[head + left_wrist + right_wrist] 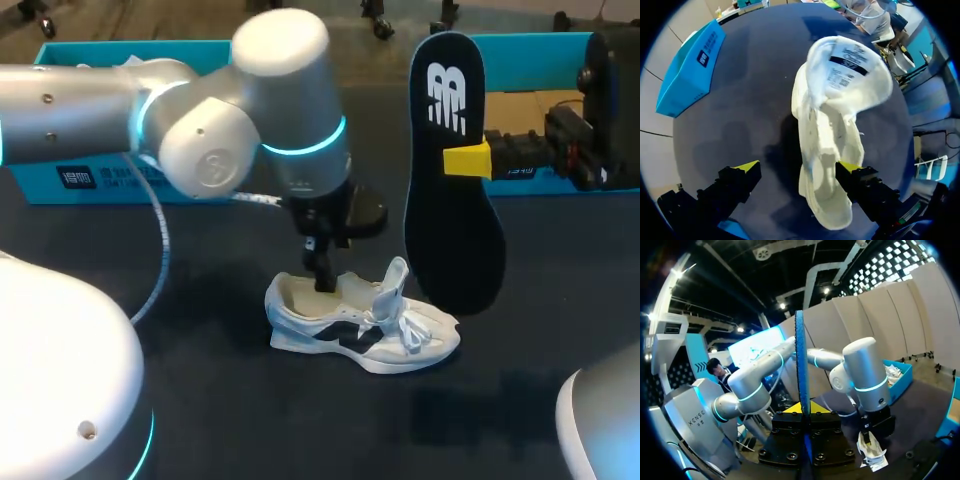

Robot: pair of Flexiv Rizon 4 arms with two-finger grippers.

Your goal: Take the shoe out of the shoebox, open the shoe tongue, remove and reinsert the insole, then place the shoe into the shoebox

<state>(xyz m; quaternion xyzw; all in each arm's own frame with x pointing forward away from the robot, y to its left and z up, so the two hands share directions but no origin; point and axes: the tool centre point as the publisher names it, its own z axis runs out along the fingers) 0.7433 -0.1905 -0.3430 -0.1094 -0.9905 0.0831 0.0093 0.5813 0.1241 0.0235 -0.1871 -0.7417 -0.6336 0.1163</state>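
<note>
Holding one insole [455, 235] — one shoe [345, 325] nearby.

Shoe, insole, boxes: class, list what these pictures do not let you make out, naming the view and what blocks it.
Shoe interior: head view, the left gripper stands over the heel opening.
Insole back: head view shows only the printed face; right wrist view shows it edge-on.
Right gripper: head view, the insole hides its far finger.
Blue box contents: head view, the left arm covers most.

A dark, matte table [250, 420] fills most of the view.
</note>
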